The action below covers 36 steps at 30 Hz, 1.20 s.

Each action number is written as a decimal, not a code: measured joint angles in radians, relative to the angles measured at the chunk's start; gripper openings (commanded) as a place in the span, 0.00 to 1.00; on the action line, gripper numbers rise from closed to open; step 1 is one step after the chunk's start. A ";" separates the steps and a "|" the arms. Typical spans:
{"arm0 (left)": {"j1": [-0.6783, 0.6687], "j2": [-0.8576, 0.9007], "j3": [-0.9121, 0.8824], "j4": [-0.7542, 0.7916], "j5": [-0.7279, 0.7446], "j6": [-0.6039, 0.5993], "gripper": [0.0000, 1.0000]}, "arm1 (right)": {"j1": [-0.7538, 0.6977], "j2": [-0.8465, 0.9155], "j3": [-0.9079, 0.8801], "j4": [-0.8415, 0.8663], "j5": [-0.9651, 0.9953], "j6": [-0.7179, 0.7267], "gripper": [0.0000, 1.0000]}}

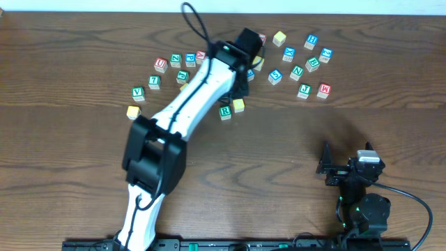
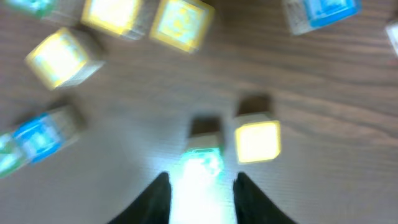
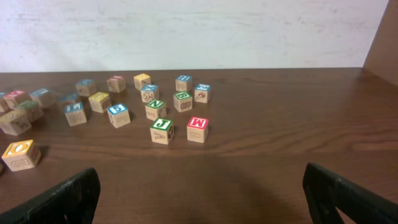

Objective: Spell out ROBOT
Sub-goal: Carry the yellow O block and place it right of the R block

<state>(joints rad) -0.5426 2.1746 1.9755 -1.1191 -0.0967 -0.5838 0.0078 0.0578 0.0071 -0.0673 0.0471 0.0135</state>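
A dark wooden table (image 1: 279, 174) carries loose letter blocks. In the right-hand cluster, a red M block (image 3: 197, 129) sits just beside a green J block (image 3: 161, 131), with a green N block (image 3: 155, 109) behind them. Toward the far left, a red U block (image 1: 160, 65) stands near a green V block (image 1: 138, 93). A pale wall (image 3: 186, 31) runs behind the table.

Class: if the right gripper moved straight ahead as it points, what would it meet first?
Probably the red M block, roughly centred ahead of the right gripper; the green J block sits just left. Depth is uncertain.
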 measured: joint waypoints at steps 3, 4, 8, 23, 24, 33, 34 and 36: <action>0.026 -0.018 0.001 -0.059 -0.005 -0.045 0.19 | 0.000 0.000 0.000 0.000 0.000 0.000 0.99; 0.033 -0.018 -0.002 -0.061 -0.003 -0.053 0.10 | 0.000 0.000 0.000 0.000 0.000 0.000 0.99; 0.036 -0.018 -0.070 -0.005 0.030 -0.080 0.08 | 0.000 0.000 0.000 0.000 0.000 0.000 0.99; 0.011 -0.017 -0.270 0.150 0.092 -0.124 0.08 | 0.000 0.000 0.000 0.000 0.000 0.000 0.99; 0.007 -0.017 -0.283 0.161 0.092 -0.124 0.08 | 0.000 0.000 0.000 0.000 0.000 0.000 0.99; -0.030 -0.016 -0.329 0.214 0.095 -0.124 0.08 | 0.000 0.000 0.000 0.000 0.000 0.000 0.99; -0.029 -0.016 -0.329 0.220 0.094 -0.124 0.08 | 0.000 0.000 0.000 0.000 0.000 0.000 0.99; -0.029 -0.017 -0.329 0.232 0.092 -0.124 0.08 | 0.000 0.000 0.000 0.000 0.000 0.000 0.99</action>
<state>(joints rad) -0.5716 2.1578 1.6463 -0.8867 -0.0044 -0.7074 0.0078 0.0578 0.0071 -0.0673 0.0471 0.0139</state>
